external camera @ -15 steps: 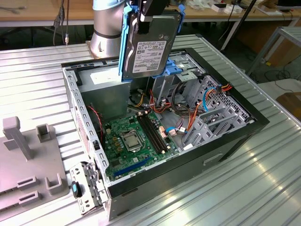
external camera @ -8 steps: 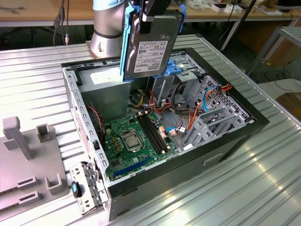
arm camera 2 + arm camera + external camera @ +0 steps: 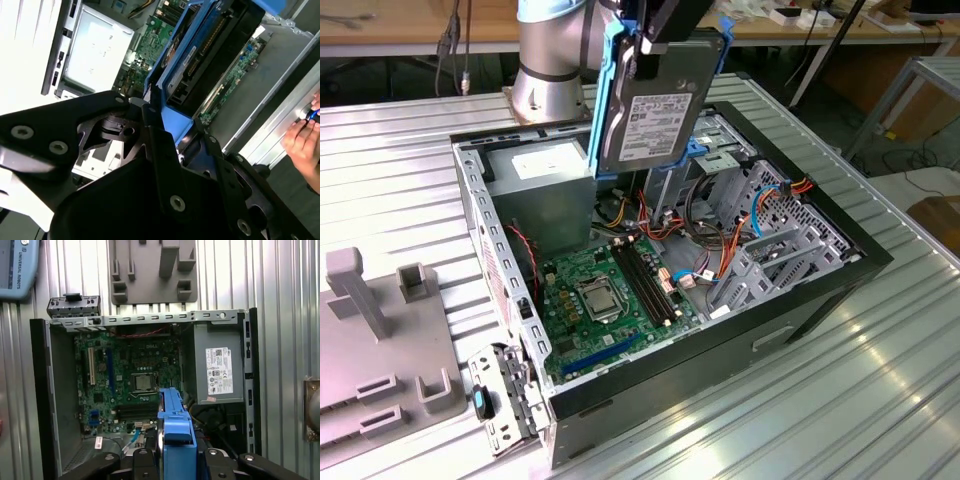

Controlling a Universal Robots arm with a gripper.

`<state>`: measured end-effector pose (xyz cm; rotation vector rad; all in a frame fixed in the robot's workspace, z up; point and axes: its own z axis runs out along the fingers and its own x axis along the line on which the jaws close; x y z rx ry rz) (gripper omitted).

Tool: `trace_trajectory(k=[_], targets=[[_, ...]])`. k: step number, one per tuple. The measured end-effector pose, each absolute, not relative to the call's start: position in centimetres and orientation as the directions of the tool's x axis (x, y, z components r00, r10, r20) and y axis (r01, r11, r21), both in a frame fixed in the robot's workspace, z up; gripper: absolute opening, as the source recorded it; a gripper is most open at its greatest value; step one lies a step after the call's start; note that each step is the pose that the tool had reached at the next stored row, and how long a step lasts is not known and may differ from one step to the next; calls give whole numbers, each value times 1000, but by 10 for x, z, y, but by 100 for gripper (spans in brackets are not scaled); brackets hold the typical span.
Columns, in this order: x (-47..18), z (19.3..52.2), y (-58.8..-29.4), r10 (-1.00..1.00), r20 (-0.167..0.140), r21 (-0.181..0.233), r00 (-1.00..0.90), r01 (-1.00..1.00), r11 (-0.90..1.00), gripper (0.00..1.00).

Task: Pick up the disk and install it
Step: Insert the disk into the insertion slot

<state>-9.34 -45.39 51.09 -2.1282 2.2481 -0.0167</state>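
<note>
- Nearest, in the exterior view, a grey fixture [image 3: 365, 395] with upright posts lies on the ribbed metal table [image 3: 820, 420], just beside the case's front corner.
- A metal bracket [image 3: 505, 400] leans against that corner.
- The case [image 3: 720, 362] lies on its side with its panel off. The motherboard [image 3: 565, 275] lies flat inside, towards the exterior view's left.
- The drive cage [image 3: 770, 250], with orange and blue cables, fills the side towards the exterior view's right.
- The power supply [image 3: 545, 190] sits at the far inner corner.
- Above the case's far half hangs the disk [image 3: 650, 115], clear of everything below. Its long axis is near vertical, leaning a little. Its labelled face is turned to the exterior camera, and its blue carrier frames both long edges.
- The gripper [image 3: 655, 40] is clenched on the disk's upper end. In both wrist views its black fingers [image 3: 142, 460] press the carrier from either side.
- The disk's lower end points down between the power supply and the cage.
- Behind stands the arm's base [image 3: 550, 70].
- In the second wrist view, a person's hand [image 3: 305, 142] is at the table's edge.
</note>
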Motion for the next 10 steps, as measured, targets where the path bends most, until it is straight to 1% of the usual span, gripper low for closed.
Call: trace_trajectory(k=[10], targets=[[-93,510,-488,-998,-30,-39,-54,-998,55,37]])
